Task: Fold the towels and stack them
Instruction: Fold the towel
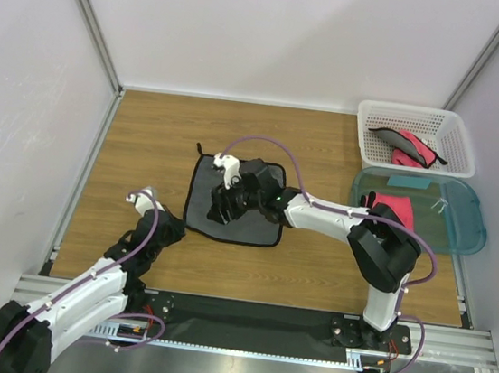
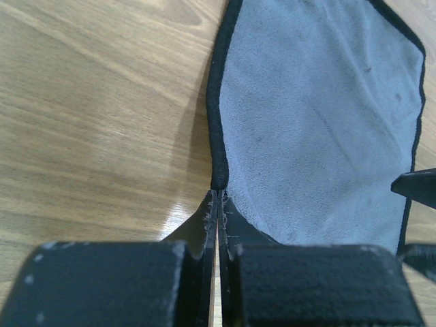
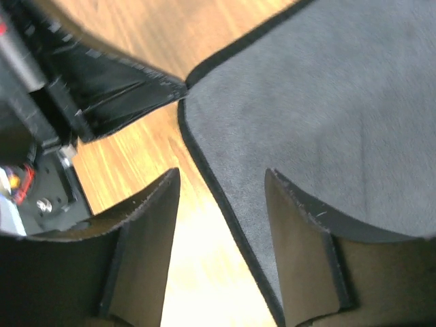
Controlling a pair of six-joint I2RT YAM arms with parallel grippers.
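Square grey black-edged towel (image 1: pixel 253 230) spread flat | corner is pinched in left tool (image 2: pixel 218 197), likely for folding | right tool (image 3: pixel 221 178) held open astride edge

Wooden tabletop (image 1: pixel 147 128), plain white walls (image 1: pixel 277 35) on three sides, grey metal corner posts (image 1: pixel 90 17), even light

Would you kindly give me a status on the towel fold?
Left pincer shut on towel corner. Right pincer open, straddling its edge. Towel flat, grey side up. No obstruction seen.

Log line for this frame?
left gripper: shut on grey towel corner | right gripper: open, astride its edge | fold: not started
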